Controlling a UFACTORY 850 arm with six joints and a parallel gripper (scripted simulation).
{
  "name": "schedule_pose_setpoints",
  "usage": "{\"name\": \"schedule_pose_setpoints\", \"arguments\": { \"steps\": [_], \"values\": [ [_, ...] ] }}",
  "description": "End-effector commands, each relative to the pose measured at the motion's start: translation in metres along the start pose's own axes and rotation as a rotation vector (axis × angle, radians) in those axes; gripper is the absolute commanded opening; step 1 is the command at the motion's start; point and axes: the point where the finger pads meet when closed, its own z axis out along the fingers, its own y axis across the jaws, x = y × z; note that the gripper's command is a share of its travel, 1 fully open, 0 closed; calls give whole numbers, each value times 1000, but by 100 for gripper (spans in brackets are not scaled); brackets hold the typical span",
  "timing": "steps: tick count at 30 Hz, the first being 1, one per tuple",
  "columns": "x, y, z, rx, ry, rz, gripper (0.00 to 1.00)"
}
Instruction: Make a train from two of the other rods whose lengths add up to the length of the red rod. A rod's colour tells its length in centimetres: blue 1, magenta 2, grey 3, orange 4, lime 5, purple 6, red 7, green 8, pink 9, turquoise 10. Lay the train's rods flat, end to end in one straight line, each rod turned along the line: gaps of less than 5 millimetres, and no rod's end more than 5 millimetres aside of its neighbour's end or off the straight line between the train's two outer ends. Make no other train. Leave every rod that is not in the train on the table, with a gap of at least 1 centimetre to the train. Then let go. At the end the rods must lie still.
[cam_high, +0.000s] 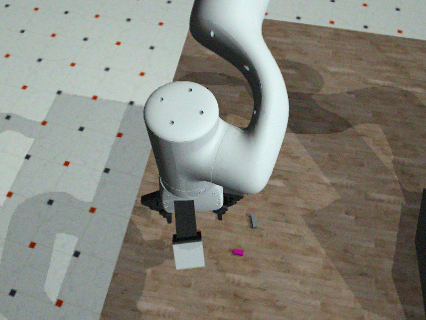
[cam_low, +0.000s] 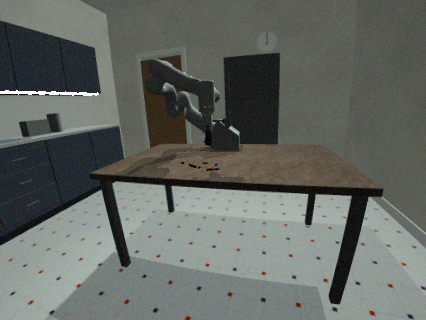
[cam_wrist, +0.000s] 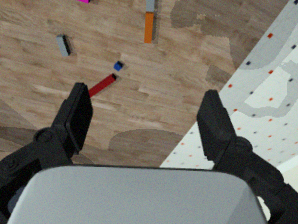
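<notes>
In the wrist view my gripper (cam_wrist: 146, 100) is open and empty, high above the wooden table (cam_wrist: 150, 90) near its edge. Ahead of the left finger lies the red rod (cam_wrist: 102, 85), with the small blue rod (cam_wrist: 118, 65) just off its far end. An orange rod (cam_wrist: 149, 27) and a grey rod (cam_wrist: 150, 5) lie end to end in one line further off. A second grey rod (cam_wrist: 63, 45) (cam_high: 253, 220) lies apart to the left. The magenta rod (cam_wrist: 84, 1) (cam_high: 238, 252) lies alone. In the top view the arm hides most of the rods.
The table's edge runs just right of the gripper, with tiled floor (cam_wrist: 260, 90) below. A grey box (cam_low: 225, 137) stands at the back of the table (cam_low: 300, 165). The rods form a small cluster (cam_low: 202, 167) near the front left.
</notes>
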Motion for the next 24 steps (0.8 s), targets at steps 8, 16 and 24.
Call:
{"name": "schedule_pose_setpoints", "arguments": {
  "steps": [8, 16, 24],
  "values": [
    [0, 0, -35, -1, 0, 1, 100],
    [0, 0, -39, -1, 0, 1, 100],
    [0, 0, -39, -1, 0, 1, 100]
  ]
}}
